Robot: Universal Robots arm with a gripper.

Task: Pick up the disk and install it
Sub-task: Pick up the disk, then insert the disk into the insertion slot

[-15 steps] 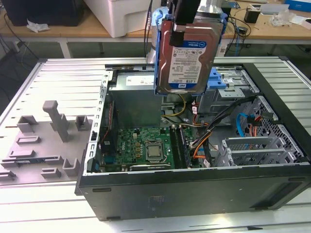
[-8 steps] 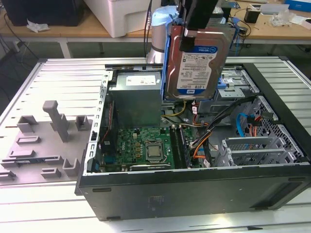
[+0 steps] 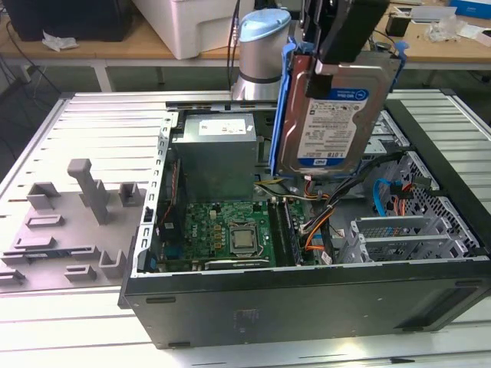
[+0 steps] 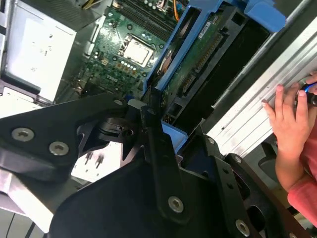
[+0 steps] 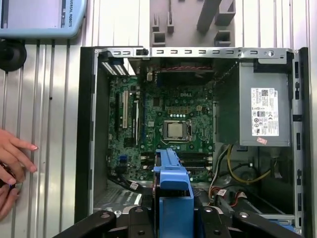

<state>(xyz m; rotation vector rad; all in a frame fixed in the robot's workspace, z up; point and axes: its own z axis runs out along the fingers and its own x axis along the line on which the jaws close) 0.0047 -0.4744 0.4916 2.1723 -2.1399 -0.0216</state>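
Disk [image 3: 330, 115] hangs upright above the open computer case [image 3: 307, 303], label toward the exterior view. The hand [image 3: 331, 73] is clamped on its upper end, and nothing else bears it. Its lower edge sits over the cables [image 3: 318, 222] between the motherboard [image 3: 222, 230] and the metal bay cage [image 3: 399, 234].

As I judge it, the step in hand is the carry toward a bay. It goes well if the blue carrier frame [image 5: 173, 191] is kept square to the case walls, and if the lower edge stays above the cables so none of them snags.

Where the fingers meet the carrier is covered by the hand's own black linkage in both wrist views. I cannot tell whether the disk's lower corner touches the wiring or hangs just above it. Which slot should take it is hard to make out. A person's hand [image 4: 290, 116] rests on the ribbed table [image 3: 100, 130] beside the case, the forearm in a red sleeve.
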